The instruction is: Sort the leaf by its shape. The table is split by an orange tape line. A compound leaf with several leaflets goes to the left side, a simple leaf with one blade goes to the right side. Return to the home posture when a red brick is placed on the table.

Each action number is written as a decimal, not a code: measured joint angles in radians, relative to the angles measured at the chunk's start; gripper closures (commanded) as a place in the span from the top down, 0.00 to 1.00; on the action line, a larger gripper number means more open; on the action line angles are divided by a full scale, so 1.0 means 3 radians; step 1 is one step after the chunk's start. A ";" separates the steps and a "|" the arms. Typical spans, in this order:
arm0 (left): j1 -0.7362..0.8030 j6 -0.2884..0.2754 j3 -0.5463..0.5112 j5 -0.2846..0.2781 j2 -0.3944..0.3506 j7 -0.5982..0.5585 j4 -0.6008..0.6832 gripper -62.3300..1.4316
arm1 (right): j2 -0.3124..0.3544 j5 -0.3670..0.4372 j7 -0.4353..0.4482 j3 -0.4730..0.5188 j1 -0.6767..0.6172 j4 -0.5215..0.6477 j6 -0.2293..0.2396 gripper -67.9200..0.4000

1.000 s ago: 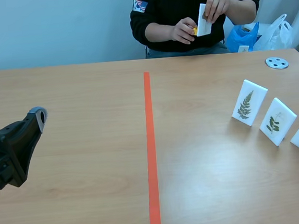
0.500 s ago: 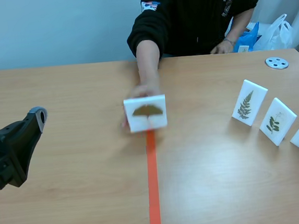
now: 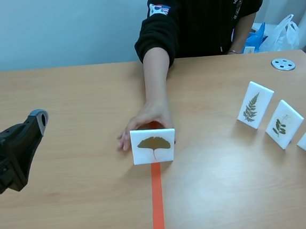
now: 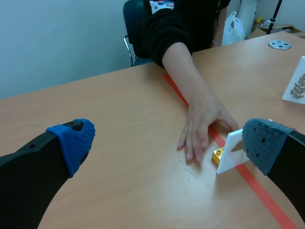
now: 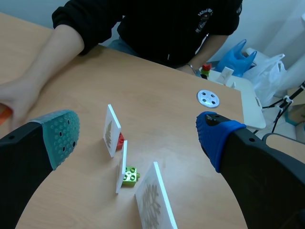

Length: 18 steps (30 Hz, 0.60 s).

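Leaf card (image 3: 153,145) stood upright on the orange tape line (image 3: 158,205), a person's hand (image 3: 145,120) close behind it

A thin white square card is seen, bearing one fan-shaped, yellow-brown blade on a short stalk; a single blade is judged, so the right side is meant; a small yellow block (image 4: 218,155) is fixed at its back as a foot; the card is judged light, stiff, smooth-faced and easily tipped; it is best pinched squarely across front and back faces near the upper edge; left gripper (image 4: 167,143) is spread wide, nothing held, the card just ahead of one finger; right gripper (image 5: 138,136) likewise released, three other cards (image 3: 284,124) ahead of it
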 measured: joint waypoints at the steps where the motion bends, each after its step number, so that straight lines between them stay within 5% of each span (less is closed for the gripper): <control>1: 0.0000 0.0000 0.0000 0.0000 0.0000 0.0000 0.0000 1.00 | 0.0000 0.0000 0.0000 0.0000 0.0000 0.0000 0.0000 0.74; 14: 0.0000 -0.0011 0.0000 0.0000 0.0000 0.0000 0.0000 1.00 | 0.0000 0.0000 0.0000 0.0000 0.0000 0.0000 0.0000 0.74; 18: -0.0001 -0.0256 0.0000 0.0003 -0.0001 0.0001 -0.0093 1.00 | 0.0000 0.0000 0.0000 0.0000 0.0000 0.0000 0.0000 0.74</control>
